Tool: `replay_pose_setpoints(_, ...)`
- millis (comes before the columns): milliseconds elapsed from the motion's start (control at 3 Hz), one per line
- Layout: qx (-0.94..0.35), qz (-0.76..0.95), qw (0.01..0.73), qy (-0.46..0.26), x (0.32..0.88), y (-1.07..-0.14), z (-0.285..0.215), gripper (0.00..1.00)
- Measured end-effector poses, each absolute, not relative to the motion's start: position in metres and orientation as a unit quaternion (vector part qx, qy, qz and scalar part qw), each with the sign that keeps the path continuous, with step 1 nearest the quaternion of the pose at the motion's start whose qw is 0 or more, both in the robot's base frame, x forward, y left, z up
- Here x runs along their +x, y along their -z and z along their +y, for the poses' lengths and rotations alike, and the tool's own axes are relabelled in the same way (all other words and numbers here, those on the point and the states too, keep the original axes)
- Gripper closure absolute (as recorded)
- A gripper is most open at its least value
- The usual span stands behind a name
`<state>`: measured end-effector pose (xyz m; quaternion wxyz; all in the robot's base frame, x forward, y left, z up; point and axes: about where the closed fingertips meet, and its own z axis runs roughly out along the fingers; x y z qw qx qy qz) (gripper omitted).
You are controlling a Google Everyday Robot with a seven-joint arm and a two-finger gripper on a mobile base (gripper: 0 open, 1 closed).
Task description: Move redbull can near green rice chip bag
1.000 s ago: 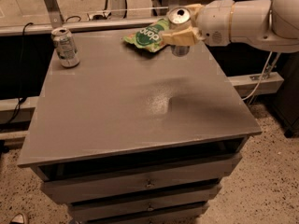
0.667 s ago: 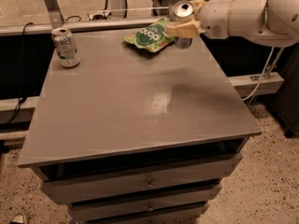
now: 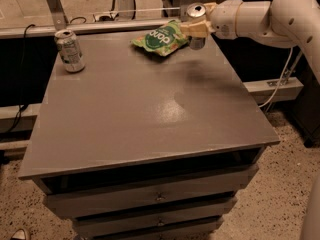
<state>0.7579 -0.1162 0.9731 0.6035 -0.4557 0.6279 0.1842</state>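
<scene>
Redbull can [image 3: 196, 10] clamped mid-body by gripper [image 3: 197, 29], upright, just beside green rice chip bag [image 3: 161, 37]. Judged light, rigid, smooth, dent-prone; mid-body hold advised, moderate pressure.

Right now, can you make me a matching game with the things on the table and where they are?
1 redbull can
2 green rice chip bag
3 stout silver can
4 pincer

A back left corner of the table
B shut on the redbull can, back right
C lying flat, back middle
D upright beside the bag

Pairs: 1-D, 2-C, 3-A, 4-B
</scene>
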Motion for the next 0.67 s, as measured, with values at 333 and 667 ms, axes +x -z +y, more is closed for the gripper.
replay_pose_setpoints(333, -0.442, 0.636, 0.602, -0.192, 0.784, -0.959, -0.114, 1.0)
replay_pose_setpoints(667, -0.426, 0.648, 0.599, -0.203, 0.803, -0.945, -0.113, 1.0)
